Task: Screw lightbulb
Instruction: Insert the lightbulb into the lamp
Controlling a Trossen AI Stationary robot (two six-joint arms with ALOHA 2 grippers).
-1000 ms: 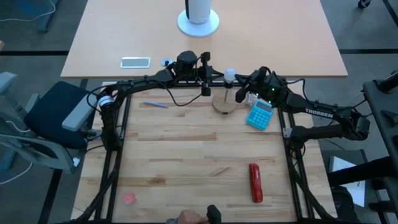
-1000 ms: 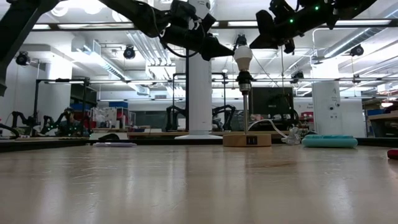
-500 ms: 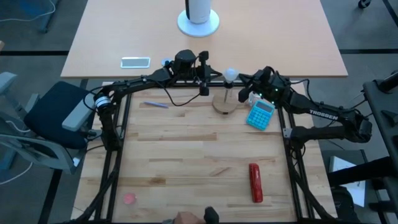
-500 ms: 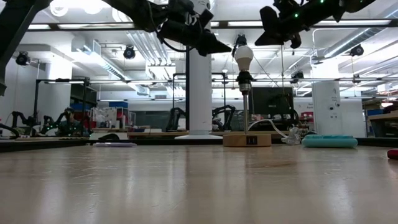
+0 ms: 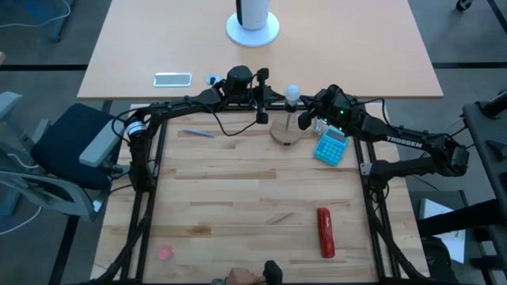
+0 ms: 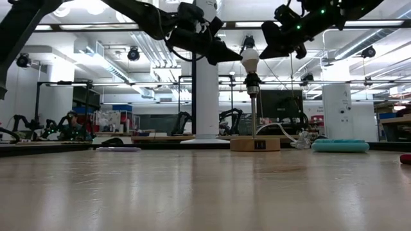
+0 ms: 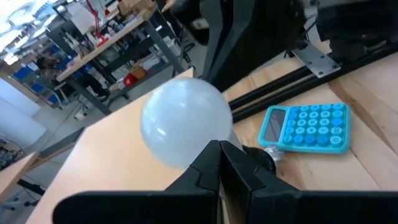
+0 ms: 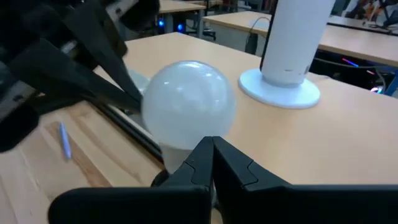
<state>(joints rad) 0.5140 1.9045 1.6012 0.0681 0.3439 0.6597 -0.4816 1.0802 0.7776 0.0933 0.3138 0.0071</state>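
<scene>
- The lightbulb (image 5: 292, 93) stood upright on the thin post of a round wooden disc (image 5: 286, 132), at the far edge of the wooden worktop (image 5: 238, 198); in the low view the lightbulb (image 6: 249, 59) sat at the top of the post, above the disc (image 6: 255, 144).
- The left claw (image 5: 261, 117) hung just beside the lightbulb on one side, its fingers pressed together and holding nothing; in the left wrist view the closed tips (image 7: 222, 155) sat in front of the frosted globe (image 7: 185, 121).
- The right claw (image 5: 304, 120) hung just beside the lightbulb on the other side, likewise closed and empty; in the right wrist view its joined tips (image 8: 209, 152) pointed at the globe (image 8: 188, 102).
- Whether either claw touched the glass could not be told.
- A blue calculator (image 5: 331, 146) lay just beside the disc, under the right arm.
- A red oblong object (image 5: 325, 232) lay near the worktop's front edge, well apart from the disc.
- A large white cylinder on a round base (image 5: 253, 24) stood on the pale table beyond.
</scene>
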